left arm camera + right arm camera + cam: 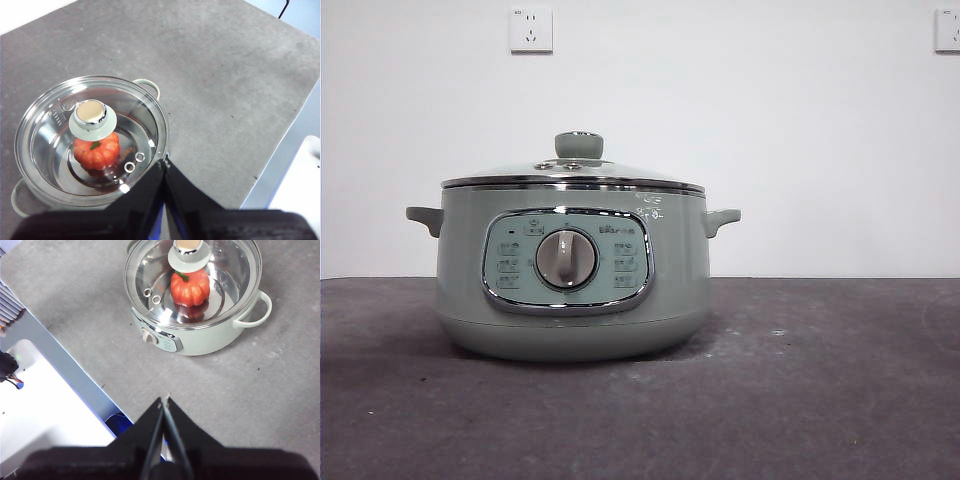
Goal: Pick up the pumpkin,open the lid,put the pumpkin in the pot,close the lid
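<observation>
The sage-green pot (570,262) stands on the grey table with the glass lid (575,172) resting on it, knob up. Through the lid (55,145) the orange pumpkin (97,151) shows sitting inside the pot, under the knob. The right wrist view shows the same: pumpkin (190,287) inside the pot (200,335) beneath the lid (230,270). My left gripper (164,162) hangs above and beside the pot, shut and empty. My right gripper (164,400) is also shut and empty, high above the table in front of the pot's control panel. Neither gripper appears in the front view.
Bare grey table surface (820,380) surrounds the pot. A white wall with sockets (531,29) stands behind. In the right wrist view the table's edge and a white stand (45,400) lie beside the gripper.
</observation>
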You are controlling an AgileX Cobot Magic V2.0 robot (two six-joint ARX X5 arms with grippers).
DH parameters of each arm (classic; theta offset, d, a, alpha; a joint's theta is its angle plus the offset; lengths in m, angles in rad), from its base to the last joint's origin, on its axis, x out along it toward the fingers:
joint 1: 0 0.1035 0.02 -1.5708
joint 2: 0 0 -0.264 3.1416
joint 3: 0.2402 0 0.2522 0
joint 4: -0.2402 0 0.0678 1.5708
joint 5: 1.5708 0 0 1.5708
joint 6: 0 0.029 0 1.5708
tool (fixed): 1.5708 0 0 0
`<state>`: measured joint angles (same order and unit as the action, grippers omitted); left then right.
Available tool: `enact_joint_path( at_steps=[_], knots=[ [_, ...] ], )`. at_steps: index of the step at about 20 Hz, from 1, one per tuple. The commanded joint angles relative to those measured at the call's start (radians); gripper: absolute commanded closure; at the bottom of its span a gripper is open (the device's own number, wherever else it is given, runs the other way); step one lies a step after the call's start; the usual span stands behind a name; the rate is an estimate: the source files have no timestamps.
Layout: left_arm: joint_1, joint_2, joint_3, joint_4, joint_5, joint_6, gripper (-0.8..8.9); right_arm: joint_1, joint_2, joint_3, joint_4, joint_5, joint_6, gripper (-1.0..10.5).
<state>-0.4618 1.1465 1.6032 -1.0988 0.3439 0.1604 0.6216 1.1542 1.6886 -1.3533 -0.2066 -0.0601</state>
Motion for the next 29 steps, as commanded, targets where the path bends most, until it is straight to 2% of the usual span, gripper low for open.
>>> enact_joint_path(
  at_steps=[1, 7, 10, 12, 15, 17, 20, 22, 25, 29],
  knots=[
    [-0.004, 0.000, 0.002, 0.000, 0.000, -0.003, 8.18, 0.000, -0.005, -0.001, -0.011, 0.002, 0.010, 9.5],
    [-0.004, 0.002, 0.002, 0.013, -0.011, 0.003, 8.18, 0.000, -0.005, -0.001, -0.011, 0.003, 0.010, 9.5],
    [0.011, 0.002, 0.002, 0.055, -0.055, -0.037, 8.17, 0.000, -0.010, -0.001, -0.011, 0.003, 0.010, 9.5],
    [0.068, -0.008, 0.001, 0.151, -0.083, -0.044, 8.17, 0.000, -0.012, -0.001, -0.011, 0.002, 0.010, 9.5],
    [0.196, -0.049, -0.028, 0.288, -0.076, -0.045, 8.17, 0.000, -0.012, -0.001, -0.011, 0.003, 0.010, 9.5],
    [0.248, -0.124, -0.149, 0.479, -0.074, -0.063, 8.17, 0.000, -0.012, -0.001, -0.011, 0.003, 0.010, 9.5],
    [0.316, -0.281, -0.445, 0.821, -0.083, -0.063, 8.17, 0.000, -0.012, -0.001, -0.011, 0.003, 0.010, 9.5],
    [0.362, -0.389, -0.642, 0.988, -0.083, -0.063, 8.17, 0.000, -0.013, -0.001, -0.011, 0.003, 0.010, 9.5],
    [0.427, -0.550, -0.882, 1.084, -0.121, -0.064, 8.17, 0.000, -0.014, -0.001, -0.011, 0.003, 0.010, 9.5],
    [0.490, -0.745, -1.127, 1.082, -0.222, -0.087, 8.17, 0.000, -0.016, -0.001, -0.011, 0.003, 0.010, 9.5]
  ],
)
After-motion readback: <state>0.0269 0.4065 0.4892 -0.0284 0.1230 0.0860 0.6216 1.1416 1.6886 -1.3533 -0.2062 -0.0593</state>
